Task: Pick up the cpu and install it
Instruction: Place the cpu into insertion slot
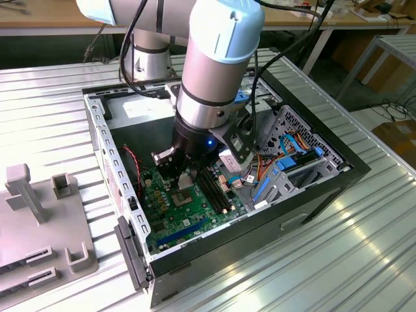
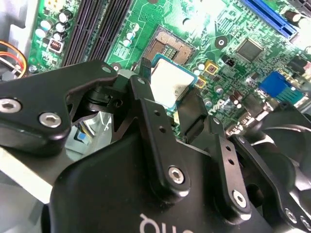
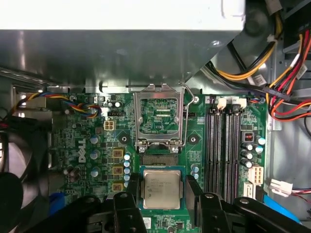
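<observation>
So the gripper [image 3: 162, 190] is pinching the cpu [image 3: 162, 188] by two opposite edges. One black finger [image 3: 192, 190] sits tight against each side, with the chip right at the tips.

The cpu itself is a small flat square with a silver-grey metal lid. There's some faint print on top, and a thin green edge peeks out around the lid. In the second wrist view the glare turns the lid [image 2: 171, 81] nearly white.

It's over the green board [image 3: 92, 145], just short of the socket [image 3: 159, 119]. I honestly can't tell whether it's touching anything underneath. The socket is the square metal-framed thing straight past the fingertips, close to the chip, and it has no chip in it.

Off to one side of the hand run the long black memory slots [image 3: 224, 145], parallel to the fingers. Further out past the socket is the grey power-supply box [image 3: 121, 53], with a bundle of red, yellow and orange cables [image 3: 284, 82] coming off beside it.

In the exterior view the arm reaches straight down into the open computer case [image 1: 260, 247], which lies on a ribbed metal table [image 1: 52, 97].
</observation>
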`<act>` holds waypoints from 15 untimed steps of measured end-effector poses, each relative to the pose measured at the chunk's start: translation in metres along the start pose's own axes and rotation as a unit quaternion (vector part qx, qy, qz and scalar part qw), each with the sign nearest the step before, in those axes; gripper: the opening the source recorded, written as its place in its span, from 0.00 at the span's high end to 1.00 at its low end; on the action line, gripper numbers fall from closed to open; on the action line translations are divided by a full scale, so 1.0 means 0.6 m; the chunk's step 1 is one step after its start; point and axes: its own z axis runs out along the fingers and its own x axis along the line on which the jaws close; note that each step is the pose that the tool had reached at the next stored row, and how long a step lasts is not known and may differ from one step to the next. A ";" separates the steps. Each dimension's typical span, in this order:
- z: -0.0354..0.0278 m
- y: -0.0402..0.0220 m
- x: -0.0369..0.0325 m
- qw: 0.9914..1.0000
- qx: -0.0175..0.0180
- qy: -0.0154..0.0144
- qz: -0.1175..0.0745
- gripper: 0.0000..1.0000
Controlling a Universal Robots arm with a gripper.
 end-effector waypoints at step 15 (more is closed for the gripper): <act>0.052 -0.007 -0.001 1.000 0.000 0.001 -0.002 0.53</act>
